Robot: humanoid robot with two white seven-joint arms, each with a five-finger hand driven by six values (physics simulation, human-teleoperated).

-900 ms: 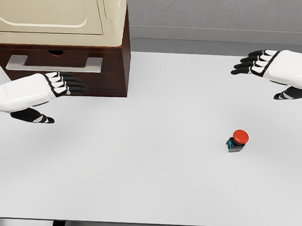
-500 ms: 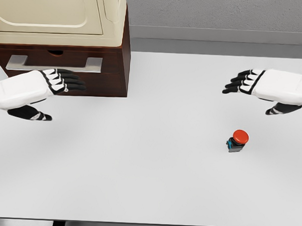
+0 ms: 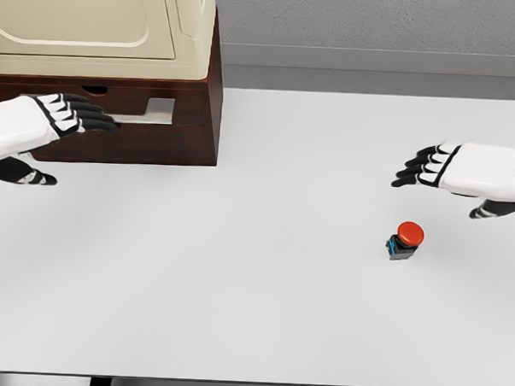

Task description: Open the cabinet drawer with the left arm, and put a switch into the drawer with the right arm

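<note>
Hovering with fingers spread and holding nothing, right hand [image 3: 463,172] up above the table [image 3: 261,313]. Sitting just below and slightly inward of it, untouched: the switch [image 3: 405,240]. Reaching at the drawer handle [image 3: 154,113] with extended fingers, left hand [image 3: 51,120], not clearly gripping. Staying shut, the drawer [image 3: 170,129]; opening and placing both remaining.

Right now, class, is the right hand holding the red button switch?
No: the right hand hovers open above the table, apart from the switch, which sits alone on the surface.
</note>
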